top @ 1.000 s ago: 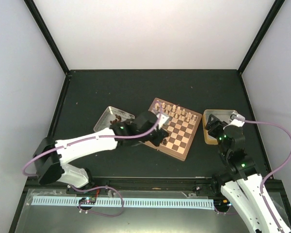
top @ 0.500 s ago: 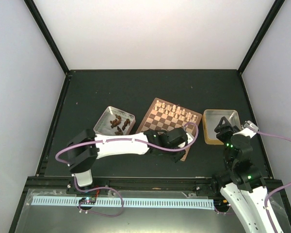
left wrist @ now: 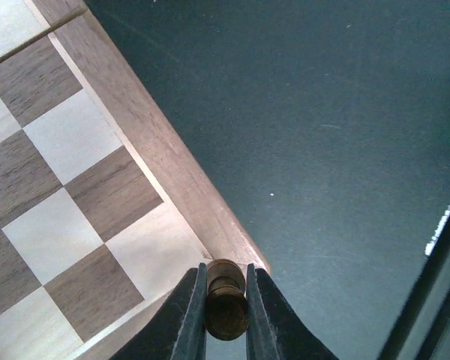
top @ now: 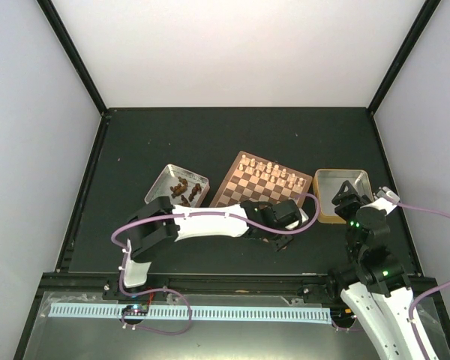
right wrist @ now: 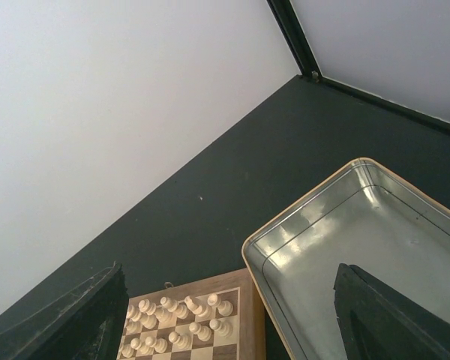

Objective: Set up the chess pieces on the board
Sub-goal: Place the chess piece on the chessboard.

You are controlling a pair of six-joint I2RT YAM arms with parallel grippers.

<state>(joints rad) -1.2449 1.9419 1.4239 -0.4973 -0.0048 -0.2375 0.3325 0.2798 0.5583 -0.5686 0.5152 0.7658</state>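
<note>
The board [top: 223, 191] lies at the table's middle, with cream-white chessmen [top: 270, 171] on its two far rows. My left gripper [top: 286, 220] is over the board's near right corner, shut on a dark brown chess piece [left wrist: 226, 311]. In the left wrist view the piece sits between the fingertips [left wrist: 197, 300], above the rim [left wrist: 172, 165] by the corner square. More dark pieces [top: 183, 190] lie in the left metal tray [top: 159, 184]. My right gripper [top: 343, 193] is open and empty over the right tray [top: 360, 174].
The right tray [right wrist: 375, 247] looks empty in the right wrist view, with the board's far right corner [right wrist: 251, 330] and the white chessmen [right wrist: 180, 315] beside it. Dark table surrounds the board. White walls close off the back and sides.
My left gripper has swung from the board's left edge across to its near right corner. My right gripper has drawn back a little toward me.
</note>
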